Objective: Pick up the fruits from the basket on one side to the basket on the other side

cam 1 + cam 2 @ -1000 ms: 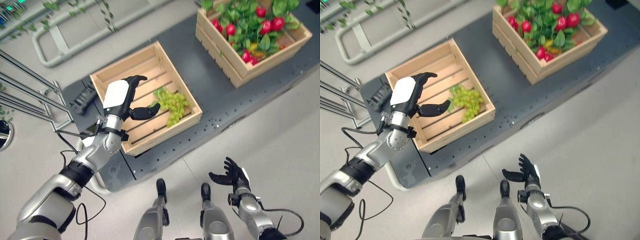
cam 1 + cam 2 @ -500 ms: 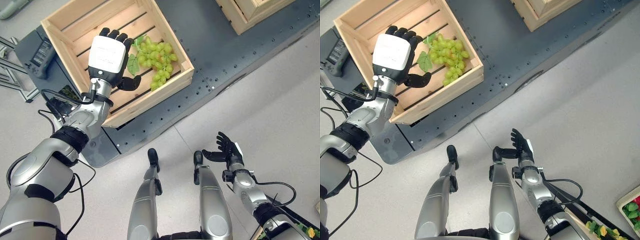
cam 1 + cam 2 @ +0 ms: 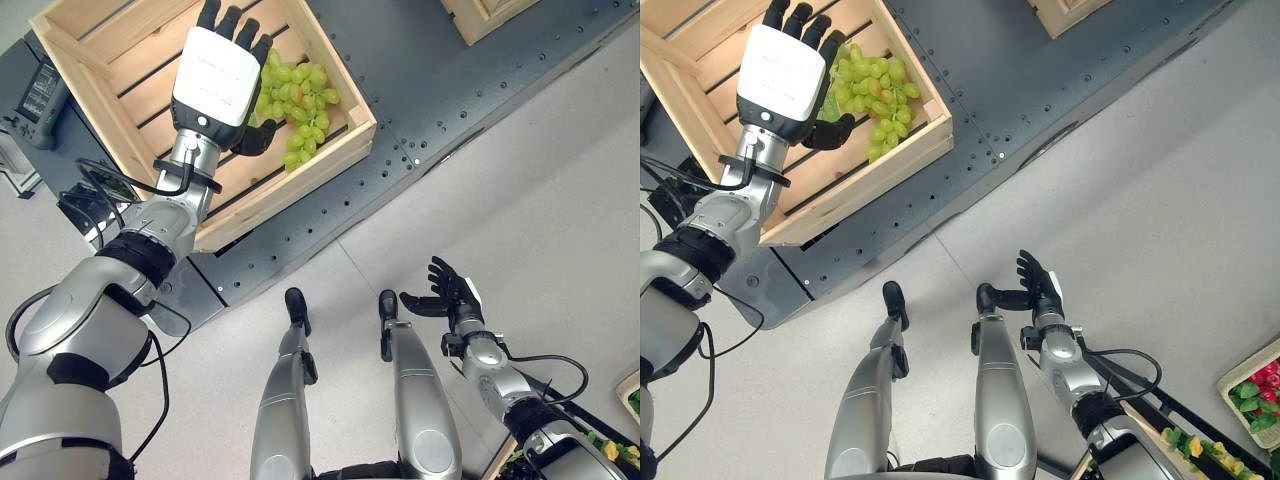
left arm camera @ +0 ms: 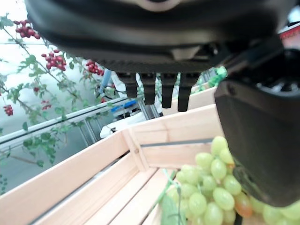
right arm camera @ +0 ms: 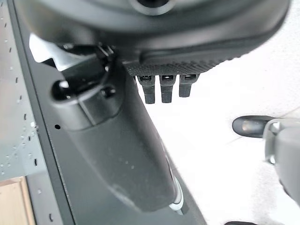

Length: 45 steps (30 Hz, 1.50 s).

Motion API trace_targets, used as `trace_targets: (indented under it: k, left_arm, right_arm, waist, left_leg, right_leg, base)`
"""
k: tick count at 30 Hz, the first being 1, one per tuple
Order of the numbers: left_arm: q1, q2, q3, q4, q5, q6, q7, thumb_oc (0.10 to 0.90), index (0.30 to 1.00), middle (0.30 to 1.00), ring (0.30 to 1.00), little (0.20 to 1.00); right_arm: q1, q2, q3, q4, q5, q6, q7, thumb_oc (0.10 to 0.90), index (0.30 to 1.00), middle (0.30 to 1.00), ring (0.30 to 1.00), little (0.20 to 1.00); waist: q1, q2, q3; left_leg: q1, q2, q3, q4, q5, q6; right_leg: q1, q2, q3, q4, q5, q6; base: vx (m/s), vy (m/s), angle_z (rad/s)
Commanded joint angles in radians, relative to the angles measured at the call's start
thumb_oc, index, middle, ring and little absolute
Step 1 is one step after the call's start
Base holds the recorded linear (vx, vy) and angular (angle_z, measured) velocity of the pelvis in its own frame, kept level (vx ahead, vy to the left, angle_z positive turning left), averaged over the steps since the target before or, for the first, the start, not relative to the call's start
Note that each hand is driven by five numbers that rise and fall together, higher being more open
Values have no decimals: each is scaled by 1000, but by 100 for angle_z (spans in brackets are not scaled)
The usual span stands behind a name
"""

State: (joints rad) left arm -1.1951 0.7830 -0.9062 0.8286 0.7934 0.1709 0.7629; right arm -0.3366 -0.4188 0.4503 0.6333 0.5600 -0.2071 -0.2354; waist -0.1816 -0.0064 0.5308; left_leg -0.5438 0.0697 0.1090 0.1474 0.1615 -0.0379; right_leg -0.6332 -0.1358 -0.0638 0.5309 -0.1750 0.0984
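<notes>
A bunch of green grapes (image 3: 297, 103) lies in the near right corner of a slatted wooden crate (image 3: 336, 157) on the dark platform. My left hand (image 3: 212, 76) hovers open over the crate, just left of the grapes, fingers straight and thumb (image 3: 258, 138) reaching toward the bunch. In the left wrist view the grapes (image 4: 206, 187) sit under the thumb (image 4: 255, 140), not gripped. My right hand (image 3: 452, 298) hangs open low over the floor at the lower right. A second crate (image 3: 478, 22) shows its corner at the top edge.
The dark perforated platform (image 3: 440, 90) carries both crates, and its front edge runs diagonally. A dark device (image 3: 38, 92) sits left of the grape crate. Grey floor (image 3: 540, 200) spreads in front. A crate of red fruit and leaves (image 3: 1258, 388) shows at the right edge.
The camera has tilted down, shifting the scene up. My left hand has moved further over the crate and closer to the grapes. The right hand holds its pose.
</notes>
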Motion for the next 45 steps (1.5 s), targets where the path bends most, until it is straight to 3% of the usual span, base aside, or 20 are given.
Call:
trace_targets:
  k: [1, 7, 17, 25, 31, 32, 40, 42, 45]
  left_arm:
    - [-201, 25, 51, 49, 39, 53, 100, 800, 900, 900, 900, 900]
    - [-234, 21, 28, 93, 61, 60, 62, 800, 900, 900, 900, 900]
    - [-294, -9, -31, 194, 16, 4, -18, 800, 900, 900, 900, 900]
    - [-385, -21, -107, 268, 12, -110, -72, 800, 900, 900, 900, 900]
    - [-403, -23, -134, 299, -25, -135, -107, 800, 900, 900, 900, 900]
    - [-391, -26, -140, 302, -37, -146, -125, 800, 900, 900, 900, 900]
    - [-367, -24, -151, 311, -78, -162, -243, 800, 900, 900, 900, 900]
    - [-363, -23, -154, 318, -91, -159, -278, 400, 300, 300, 300, 300]
    - [-356, -17, -158, 322, -116, -161, -323, 400, 300, 300, 300, 300]
  right_arm:
    - [-21, 4, -19, -37, 55, -80, 17, 800, 900, 900, 900, 900]
    - [-22, -1, -27, -43, 65, -70, 16, 800, 900, 900, 900, 900]
    - [-32, -7, -31, -49, 99, -59, 3, 800, 900, 900, 900, 900]
    - [-27, -25, -27, -91, 106, -47, -19, 800, 900, 900, 900, 900]
    - [-22, -41, -37, -102, 120, -53, -17, 800, 900, 900, 900, 900]
    - [-8, -42, -40, -105, 117, -53, -13, 800, 900, 900, 900, 900]
    - [3, -53, -45, -138, 116, -66, -13, 800, 900, 900, 900, 900]
    - [2, -57, -46, -150, 117, -71, -19, 800, 900, 900, 900, 900]
    - [1, -64, -53, -173, 116, -84, -16, 800, 900, 900, 900, 900]
  waist:
    - [13, -52, -11]
    - [4, -55, -11]
    - [-16, -70, -11]
    - [-49, -91, -11]
    - [-62, -87, -11]
    - [-63, -84, -11]
    - [-64, -77, -11]
    - [-64, -76, -11]
    - [-64, -74, -11]
  left_leg:
    - [-6, 26, 38, 213, -197, -16]
    - [-8, 23, 47, 205, -194, -15]
    - [-31, 26, 73, 197, -188, -12]
    - [-78, 34, 104, 209, -188, -9]
    - [-107, 34, 111, 216, -188, -10]
    - [-93, 32, 102, 226, -220, -17]
    - [-115, 29, 103, 224, -217, -17]
    - [-118, 29, 104, 223, -215, -18]
    - [-123, 30, 104, 224, -213, -19]
  right_leg:
    - [39, 38, 23, -129, 119, -35]
    - [33, 39, 28, -138, 130, -32]
    - [-2, 43, 34, -138, 146, -25]
    - [-53, 48, 40, -149, 173, -18]
    - [-86, 52, 47, -141, 176, -16]
    - [-72, 50, 47, -129, 146, -8]
    - [-102, 49, 40, -120, 146, -6]
    - [-104, 47, 38, -121, 146, -6]
    - [-108, 46, 35, -122, 148, -5]
  base:
    - [0, 0, 0]
    - [8, 19, 0]
    - [3, 8, 0]
    - [5, 10, -3]
    - [31, 37, -8]
    - [100, 49, -3]
    - [12, 5, 0]
    - [0, 0, 0]
    - [0, 0, 0]
